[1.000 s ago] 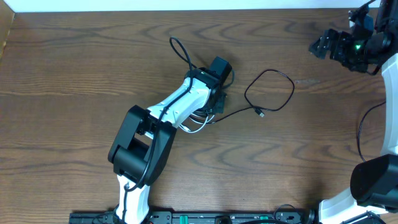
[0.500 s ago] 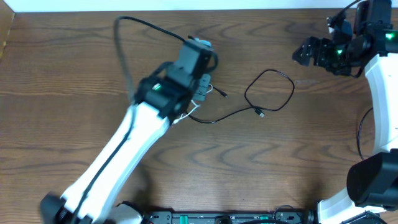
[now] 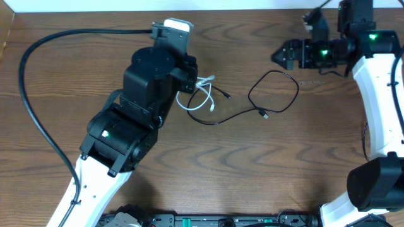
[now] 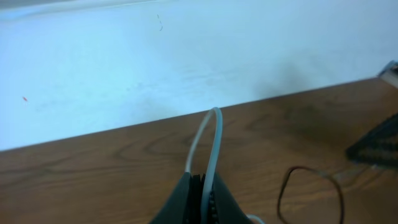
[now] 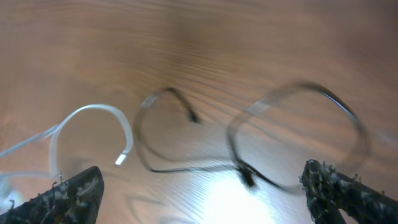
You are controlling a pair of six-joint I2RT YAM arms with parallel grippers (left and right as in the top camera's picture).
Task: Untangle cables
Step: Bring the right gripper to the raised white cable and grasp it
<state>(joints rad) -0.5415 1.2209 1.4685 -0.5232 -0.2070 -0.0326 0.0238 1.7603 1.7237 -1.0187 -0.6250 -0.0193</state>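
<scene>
Between the pinching left fingers (image 4: 179, 203) a thin white cable (image 4: 216, 134) loops; right fingers (image 5: 69, 195), blurred, look spread.

Left arm (image 3: 148, 82): big black boxy top, white lower part, shiny.
Left arm light (image 3: 105, 133): tiny, glows green.
Left arm wire (image 3: 22, 72): thick, black, round like a hose.
Left arm cap (image 3: 177, 26): small, white, flat.
Left gripper (image 4: 200, 180): dark, thin, pointy fingers.
Right arm (image 3: 379, 88): smooth and white, with a big round black joint (image 3: 372, 186) low down.
Right arm head (image 3: 315, 53): black and bumpy, with two little green lights.
Right arm wire (image 3: 365, 135): thin, black.
Right gripper (image 5: 199, 193): black fingers (image 5: 68, 199) with rough, speckled edges.
</scene>
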